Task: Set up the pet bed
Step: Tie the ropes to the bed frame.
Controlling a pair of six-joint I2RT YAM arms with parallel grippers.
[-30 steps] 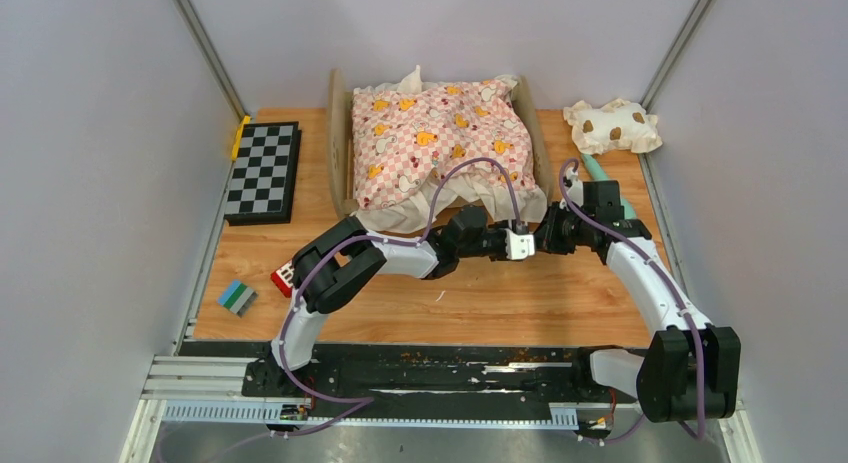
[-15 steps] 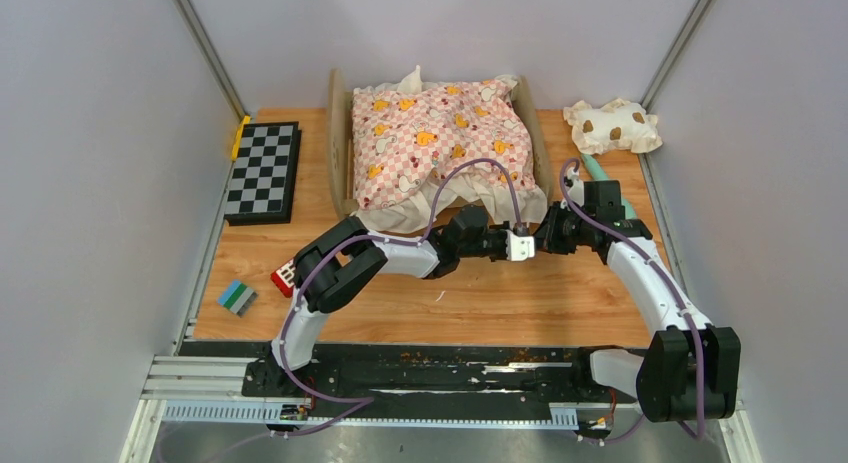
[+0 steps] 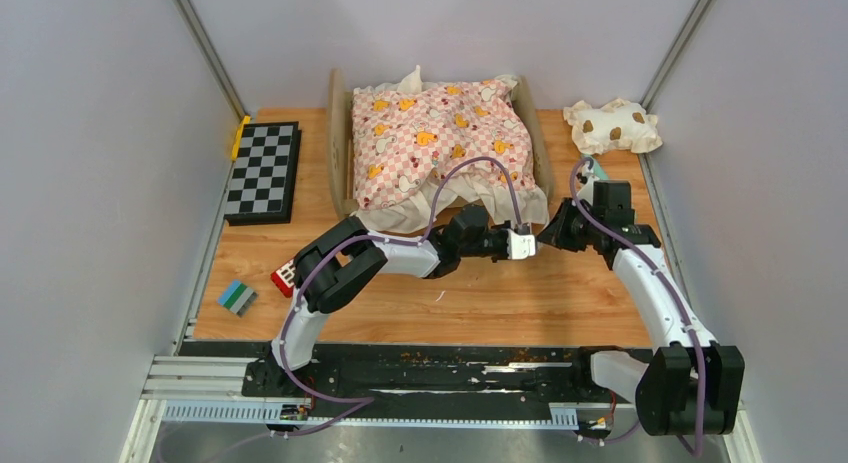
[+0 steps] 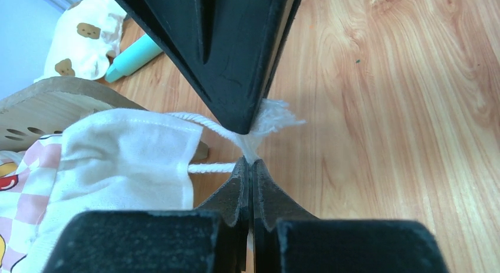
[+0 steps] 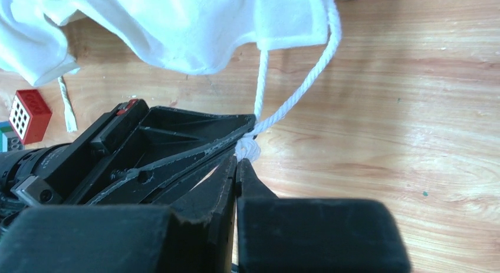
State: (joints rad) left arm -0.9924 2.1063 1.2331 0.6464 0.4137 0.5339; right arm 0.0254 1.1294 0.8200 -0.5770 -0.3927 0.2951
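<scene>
Two sets of fingers meet tip to tip near the centre of the bench (image 3: 500,303). The left fingers (image 4: 233,196) and right fingers (image 5: 256,193) are each pressed together, pinching the knotted white cord (image 5: 295,99) of the pink checkered cushion (image 3: 440,143), which lies in the pet bed (image 3: 337,143) at 12 o'clock.

We find the pet bed (image 3: 338,143), a light-wood frame, standing level just beyond the left end effector (image 3: 534,245), its base covered by a cushion (image 3: 440,138).
</scene>
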